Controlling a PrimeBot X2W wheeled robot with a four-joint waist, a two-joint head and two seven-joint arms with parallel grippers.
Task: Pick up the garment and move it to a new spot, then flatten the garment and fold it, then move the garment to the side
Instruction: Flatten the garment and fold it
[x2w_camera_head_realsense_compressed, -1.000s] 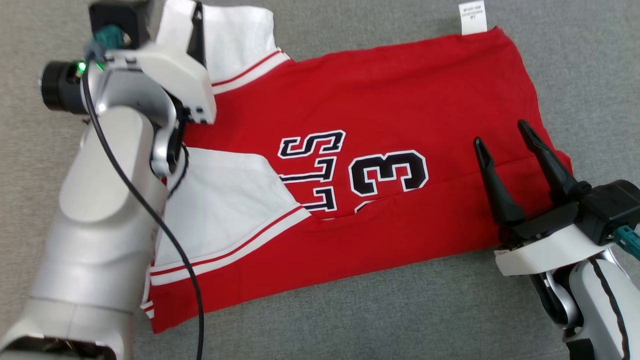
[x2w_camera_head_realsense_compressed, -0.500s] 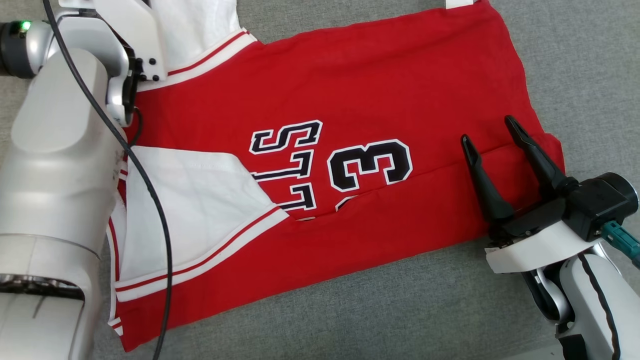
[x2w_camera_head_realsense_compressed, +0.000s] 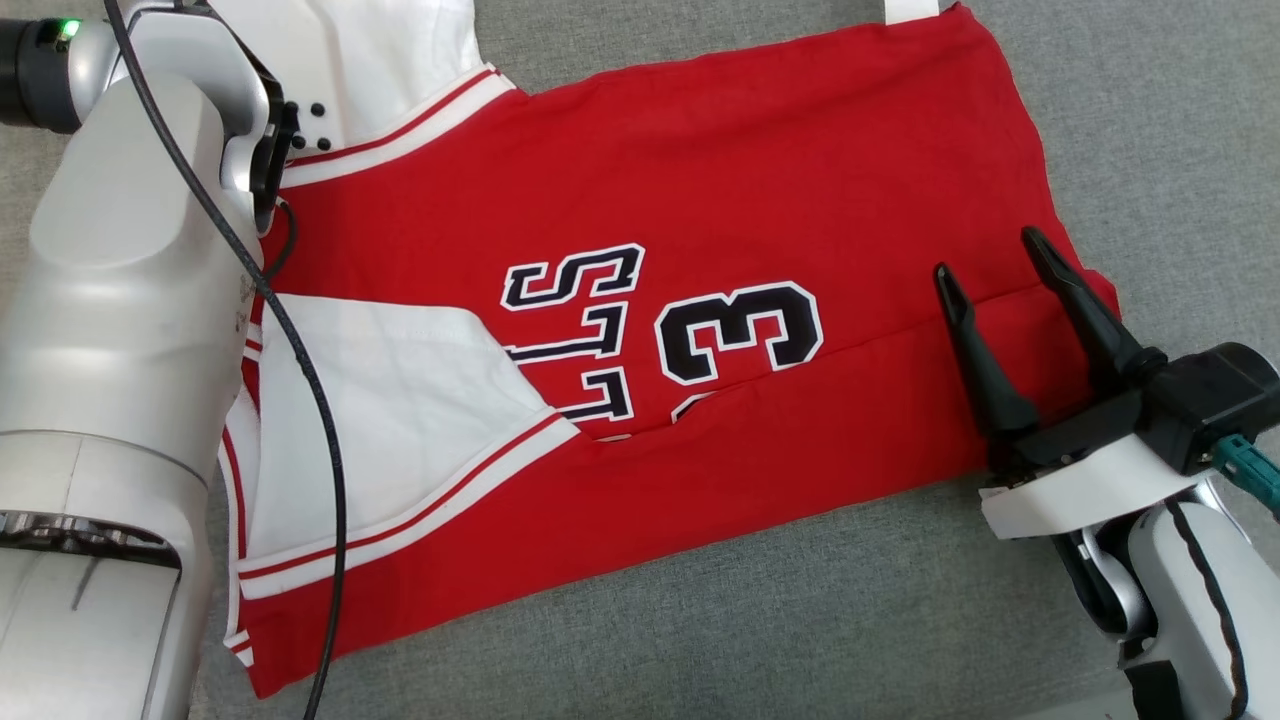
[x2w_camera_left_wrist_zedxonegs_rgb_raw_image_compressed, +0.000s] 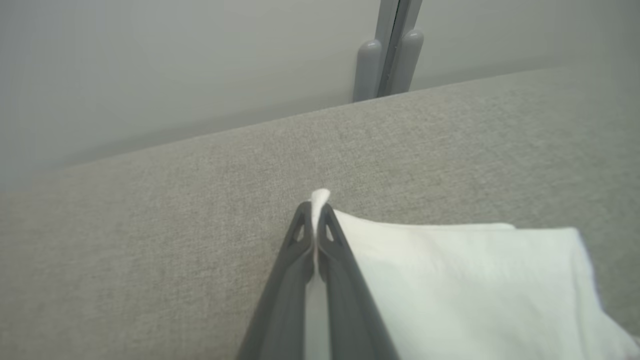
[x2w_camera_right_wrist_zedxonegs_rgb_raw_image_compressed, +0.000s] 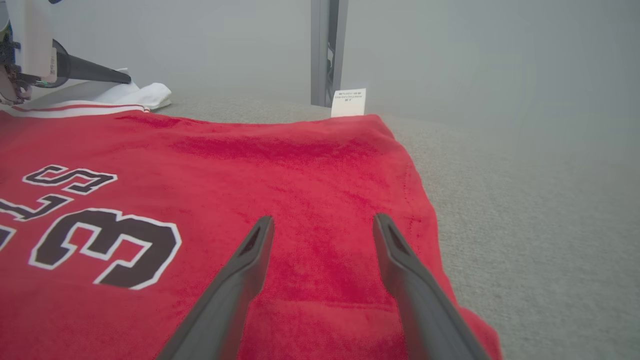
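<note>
**Far sleeve pinched, hem end waiting**

Head view: the garment (x2w_camera_head_realsense_compressed: 700, 180), a red jersey with white sleeves, is seen spread lengthwise on the grey worktop (x2w_camera_head_realsense_compressed: 700, 640), collar end towards the robot's left. The near sleeve (x2w_camera_head_realsense_compressed: 400, 400) is laid in over the red body, so the fold is judged to be part done. The left arm (x2w_camera_head_realsense_compressed: 130, 250) is reached across to the far sleeve (x2w_camera_head_realsense_compressed: 390, 50), which lies outward. The right gripper (x2w_camera_head_realsense_compressed: 988, 257) is held over the hem end, its fingers spread wide with nothing between them; it is probably kept there to steady or take that end.

Left wrist view: the fingers of the left gripper (x2w_camera_left_wrist_zedxonegs_rgb_raw_image_compressed: 314, 212) are pressed together on white sleeve cloth, a sliver of which sticks out past the tips. A grip at the edge is judged to suit drawing this sleeve in over the body.

Right wrist view: the open fingers are aimed along the red cloth near its side edge, with a care label (x2w_camera_right_wrist_zedxonegs_rgb_raw_image_compressed: 348, 102) standing up at the far corner. Whether the tips rest on the cloth cannot be told from this angle.
</note>
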